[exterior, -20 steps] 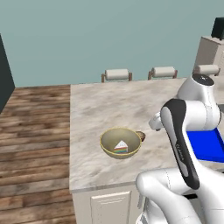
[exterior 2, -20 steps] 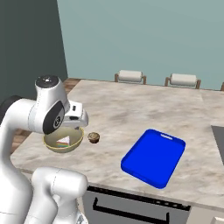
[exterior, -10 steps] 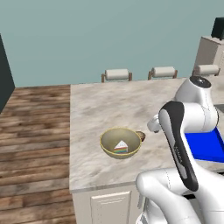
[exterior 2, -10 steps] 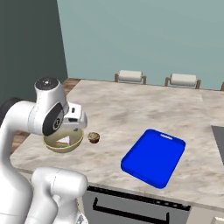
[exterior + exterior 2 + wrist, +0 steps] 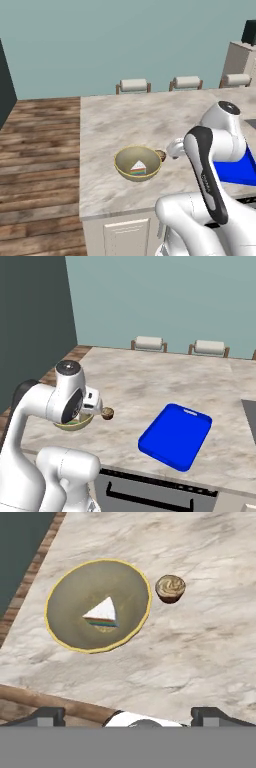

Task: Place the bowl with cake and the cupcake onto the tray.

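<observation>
The tan-yellow bowl stands on the marble counter with a white wedge of cake in it. In the left base view the bowl is near the counter's front edge. The arm hides most of the bowl in the right base view. Just beside its rim stands the small brown cupcake. My gripper hovers open above the two with nothing between its fingers. The blue tray lies flat to the right, apart from them.
Three stools stand along the counter's far edge. Wooden floor lies beyond the counter's left edge. A dark panel is set into the counter at the far right. Bare marble stretches between cupcake and tray.
The arm has sunk lower over the bowl and the cupcake. The jaws have stayed open. Bowl, cupcake and tray have not moved.
</observation>
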Robot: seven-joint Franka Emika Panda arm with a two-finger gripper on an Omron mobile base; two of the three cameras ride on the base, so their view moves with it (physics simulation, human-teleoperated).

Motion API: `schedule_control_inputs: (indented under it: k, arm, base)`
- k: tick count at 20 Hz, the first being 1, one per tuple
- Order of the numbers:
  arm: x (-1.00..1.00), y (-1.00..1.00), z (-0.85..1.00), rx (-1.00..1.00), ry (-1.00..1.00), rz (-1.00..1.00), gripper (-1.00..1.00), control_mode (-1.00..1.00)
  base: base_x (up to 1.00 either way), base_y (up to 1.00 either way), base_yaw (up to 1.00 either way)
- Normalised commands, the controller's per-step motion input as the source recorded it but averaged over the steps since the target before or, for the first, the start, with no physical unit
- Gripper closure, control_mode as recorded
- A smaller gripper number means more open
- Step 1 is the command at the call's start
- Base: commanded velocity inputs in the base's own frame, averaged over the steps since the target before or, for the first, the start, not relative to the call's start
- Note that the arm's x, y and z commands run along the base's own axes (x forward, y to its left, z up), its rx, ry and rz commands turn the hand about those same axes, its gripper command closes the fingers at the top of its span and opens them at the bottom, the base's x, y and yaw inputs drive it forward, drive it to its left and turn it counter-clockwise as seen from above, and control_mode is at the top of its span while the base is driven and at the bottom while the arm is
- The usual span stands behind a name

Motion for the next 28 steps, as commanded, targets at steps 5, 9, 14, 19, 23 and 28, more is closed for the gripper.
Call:
schedule_control_inputs:
  k: [5,9,14,19,23,28]
  arm:
    - [0.35,0.17,-0.41,0.12,0.00,-0.12,-1.00,-1.00]
    - [0.41,0.14,-0.37,0.08,0.00,-0.14,-1.00,-1.00]
    - [0.48,0.06,-0.36,0.06,0.02,-0.14,-1.00,-1.00]
    - [0.46,0.00,-0.34,0.05,0.07,-0.10,-1.00,-1.00]
    - [0.46,0.00,-0.30,0.04,0.09,-0.08,-1.00,-1.00]
    - [0.39,0.00,-0.27,0.03,0.10,-0.06,-1.00,-1.00]
  base:
    - [0.00,0.00,0.00]
    - [0.00,0.00,0.00]
    - [0.00,0.00,0.00]
    - [0.00,0.00,0.00]
    - [0.00,0.00,0.00]
    - [0.00,0.00,0.00]
